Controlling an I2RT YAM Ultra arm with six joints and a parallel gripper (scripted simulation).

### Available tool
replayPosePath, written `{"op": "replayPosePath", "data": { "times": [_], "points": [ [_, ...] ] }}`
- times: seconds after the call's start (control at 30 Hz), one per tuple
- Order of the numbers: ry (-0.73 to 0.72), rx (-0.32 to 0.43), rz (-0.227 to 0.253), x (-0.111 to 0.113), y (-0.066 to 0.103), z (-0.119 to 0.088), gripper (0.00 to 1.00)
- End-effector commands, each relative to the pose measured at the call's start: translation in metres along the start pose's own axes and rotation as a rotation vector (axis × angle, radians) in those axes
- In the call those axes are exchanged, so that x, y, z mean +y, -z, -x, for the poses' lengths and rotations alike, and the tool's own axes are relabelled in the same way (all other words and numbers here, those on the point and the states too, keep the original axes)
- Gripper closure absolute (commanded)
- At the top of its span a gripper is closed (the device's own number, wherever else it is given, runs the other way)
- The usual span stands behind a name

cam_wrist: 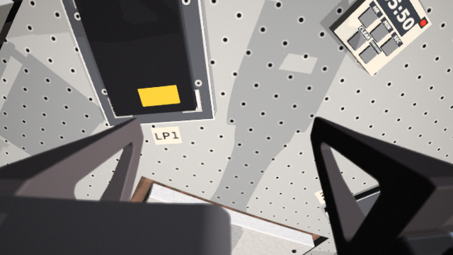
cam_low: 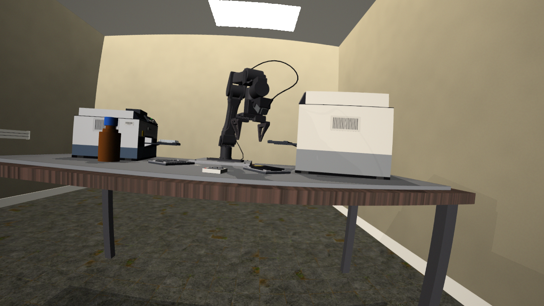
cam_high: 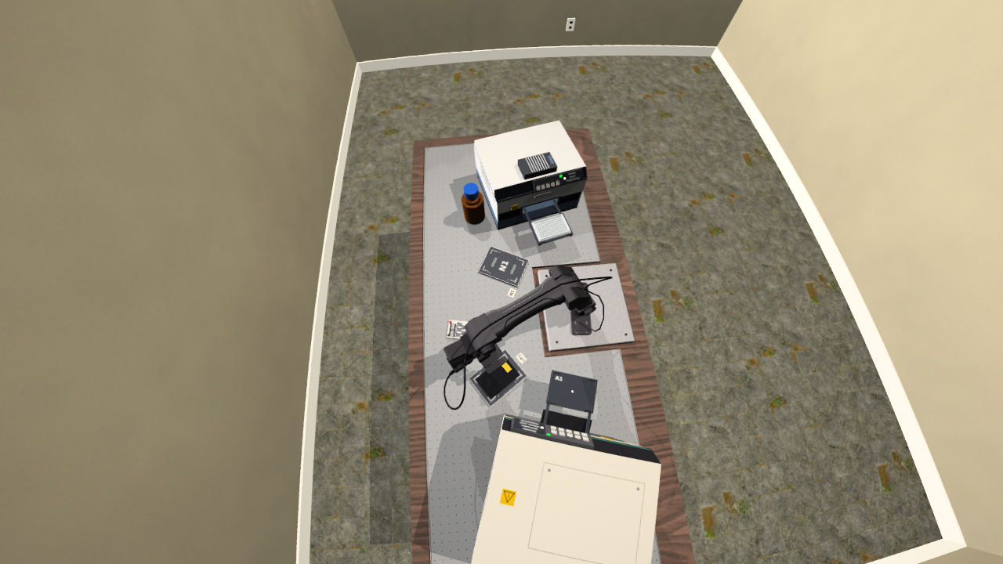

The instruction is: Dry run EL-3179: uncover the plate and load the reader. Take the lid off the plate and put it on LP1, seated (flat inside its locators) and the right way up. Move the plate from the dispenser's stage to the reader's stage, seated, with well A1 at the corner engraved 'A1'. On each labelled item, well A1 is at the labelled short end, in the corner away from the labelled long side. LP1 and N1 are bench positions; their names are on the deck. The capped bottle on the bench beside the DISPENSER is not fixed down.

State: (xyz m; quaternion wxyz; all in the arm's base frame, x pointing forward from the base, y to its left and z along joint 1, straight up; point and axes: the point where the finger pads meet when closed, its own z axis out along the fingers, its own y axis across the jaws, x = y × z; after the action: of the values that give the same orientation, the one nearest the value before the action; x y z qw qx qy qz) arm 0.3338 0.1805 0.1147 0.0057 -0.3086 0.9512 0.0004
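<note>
The black lid (cam_high: pixel 494 382) (cam_low: pixel 268 168) (cam_wrist: pixel 141 53) with a yellow label lies flat inside the LP1 nest (cam_wrist: pixel 208 88), its labelled end toward the LP1 tag (cam_wrist: pixel 167 135). The uncovered white well plate (cam_high: pixel 548 227) (cam_low: pixel 169 142) sits on the dispenser's (cam_high: pixel 526 150) (cam_low: pixel 125 133) stage. The reader's (cam_high: pixel 574 490) (cam_low: pixel 344 137) dark stage (cam_high: pixel 571 392) (cam_low: pixel 281 142) is empty, with 'A1' engraved at one corner. My gripper (cam_low: pixel 249 138) (cam_wrist: pixel 226 127) is open and empty. It hangs well above the bench, just off the lid's labelled end.
A brown capped bottle (cam_high: pixel 472 204) (cam_low: pixel 109 142) stands beside the dispenser. The N1 nest (cam_high: pixel 497 262) (cam_low: pixel 171 162) lies between the dispenser and the arm's base plate (cam_high: pixel 610 329). A small timer (cam_high: pixel 456 328) (cam_low: pixel 214 169) (cam_wrist: pixel 383 32) lies near LP1.
</note>
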Motion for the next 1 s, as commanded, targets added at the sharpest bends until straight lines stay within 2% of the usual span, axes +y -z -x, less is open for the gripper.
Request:
{"op": "replayPosePath", "data": {
  "times": [0.0, 0.4, 0.47, 0.5, 0.53, 0.73, 0.97],
  "points": [
    [0.019, -0.033, -0.005, -0.012, 0.016, 0.000, 0.00],
    [-0.012, 0.006, 0.000, -0.055, 0.011, -0.025, 0.00],
    [-0.012, 0.006, 0.000, -0.055, 0.011, -0.025, 0.00],
    [-0.012, -0.027, -0.009, -0.061, 0.019, -0.018, 0.00],
    [-0.012, -0.029, -0.010, -0.065, 0.019, -0.020, 0.00],
    [-0.027, 0.006, 0.000, -0.083, 0.014, -0.038, 0.00],
    [-0.043, 0.007, 0.001, -0.107, 0.016, -0.052, 0.00]
  ]
}}
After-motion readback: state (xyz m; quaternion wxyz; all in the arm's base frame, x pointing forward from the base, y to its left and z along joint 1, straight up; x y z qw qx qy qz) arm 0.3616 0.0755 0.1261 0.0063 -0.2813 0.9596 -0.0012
